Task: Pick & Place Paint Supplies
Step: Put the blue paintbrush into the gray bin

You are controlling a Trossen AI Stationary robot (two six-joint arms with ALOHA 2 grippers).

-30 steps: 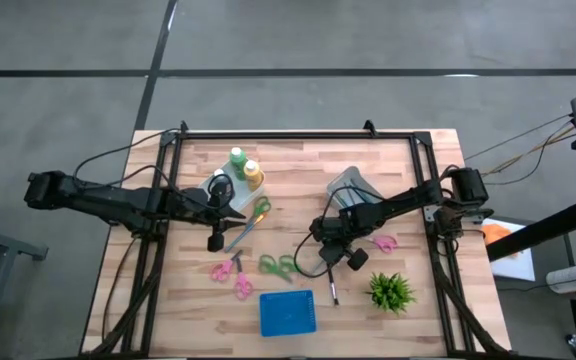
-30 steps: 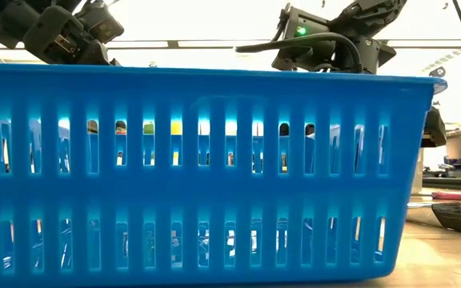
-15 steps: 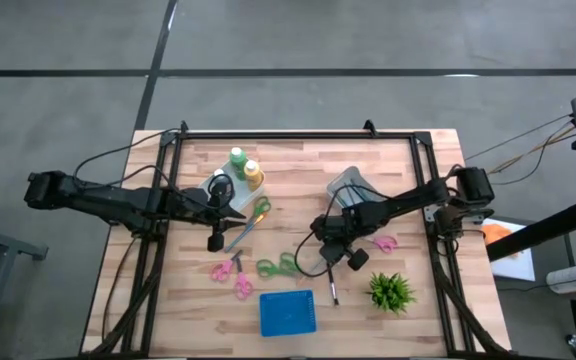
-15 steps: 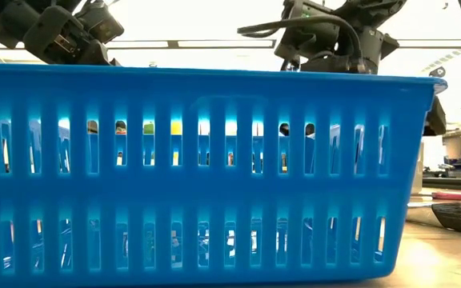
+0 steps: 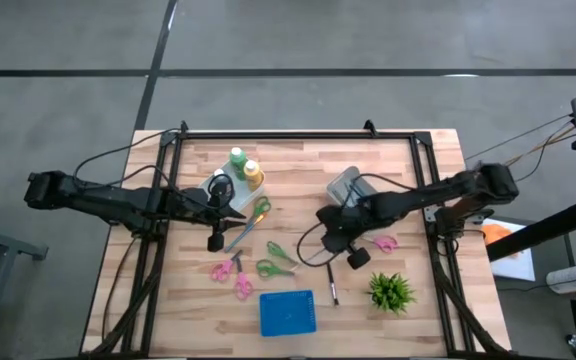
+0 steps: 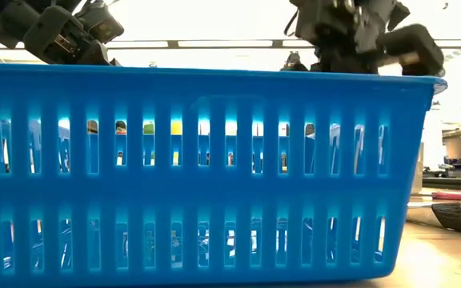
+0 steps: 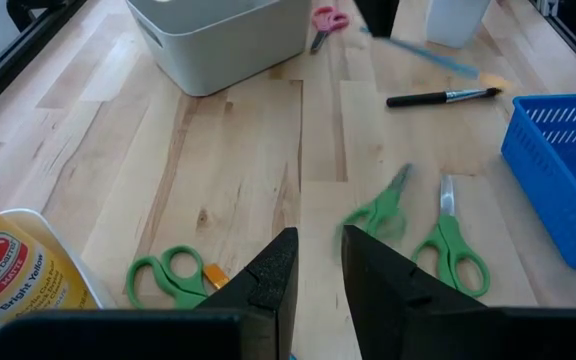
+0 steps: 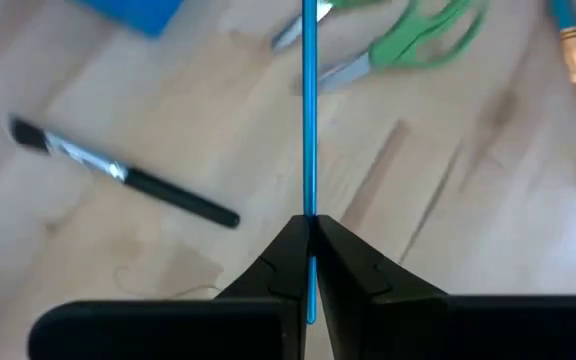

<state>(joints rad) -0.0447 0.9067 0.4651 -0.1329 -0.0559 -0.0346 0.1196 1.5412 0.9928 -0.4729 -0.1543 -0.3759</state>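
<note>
The right gripper (image 8: 308,240) has its jaws clamped on 1 thin blue brush (image 8: 308,110); beyond the jaws lies a dark brush (image 8: 128,180). The left gripper (image 7: 316,265) has its jaws slightly apart, with green scissors (image 7: 423,235) just ahead.

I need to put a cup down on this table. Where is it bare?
Bare wood lies along the table's right rear, behind the grey bin, and at the front left, left of the blue basket. The middle is crowded with scissors and both grippers.
</note>
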